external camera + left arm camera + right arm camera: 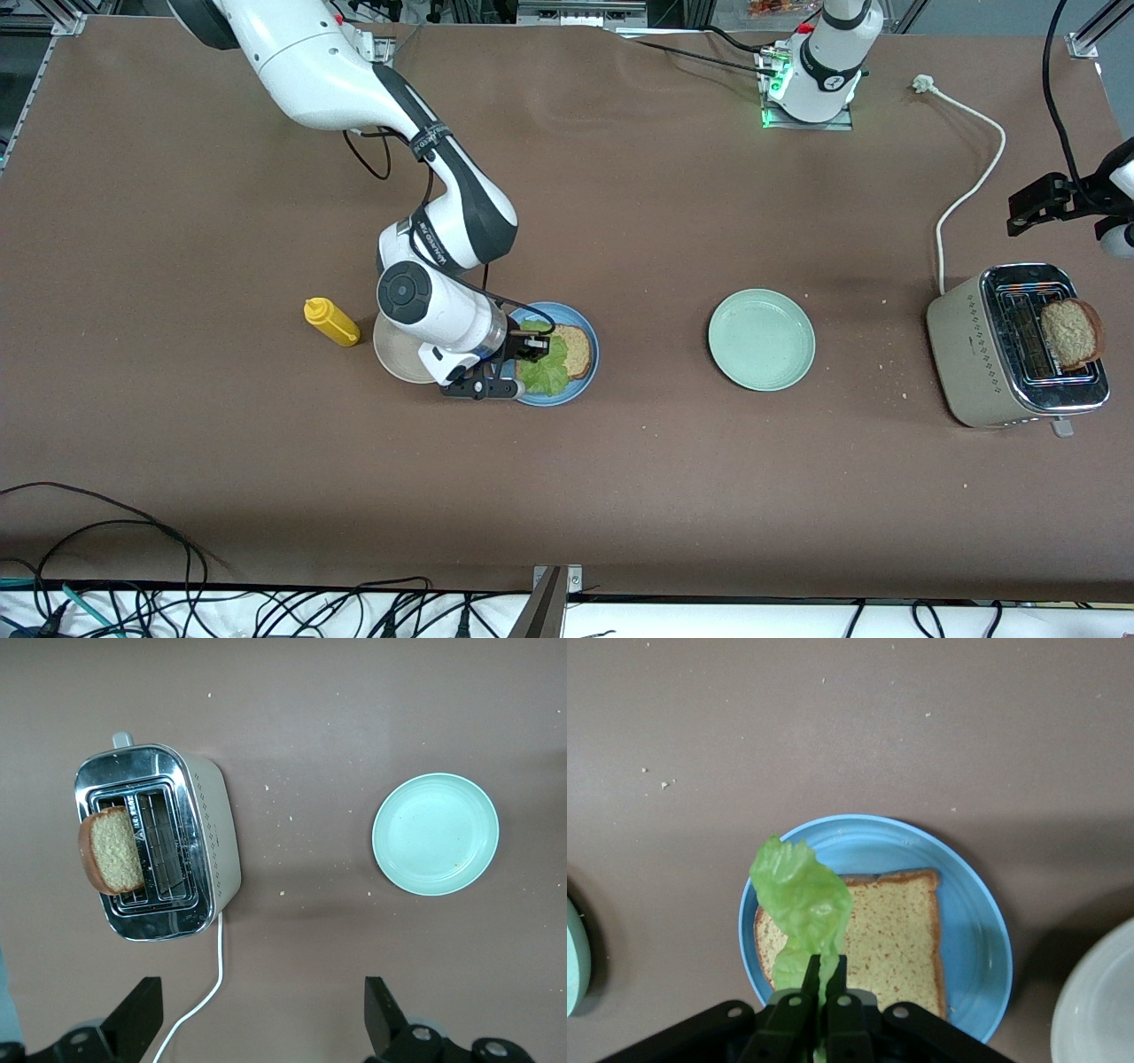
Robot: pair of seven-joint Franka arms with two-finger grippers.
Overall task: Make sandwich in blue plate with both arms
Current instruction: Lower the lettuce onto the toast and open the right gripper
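In the front view, we see the right gripper [532,347] low over the blue plate [586,357], its jaws pinched on a lettuce leaf [547,370]. One bread slice [576,348] lies on that plate under the leaf. A beige plate [395,354] sits just beside the blue one, with a mustard bottle [330,322] close by. A green plate [761,339] sits well apart, toward the left arm's end. The second slice [1070,332] stands in the toaster [1017,347]. The left gripper [1045,202] waits in the air near the toaster.

In the left wrist view, the left gripper [261,1014] has its jaws spread wide and empty. Ahead of them we see the toaster [158,842], the slice [111,850] and the green plate [435,834].

In the right wrist view, the lettuce [802,899] hangs from the closed jaws of the right gripper [824,979] over one edge of the bread [877,935] on the blue plate [966,904].

We judge the leaf is off-centre: if released here it may drape over the crust or slide onto the plate. It may also cling to the jaws as they part. The toaster slice leans, so a grasp may slip.
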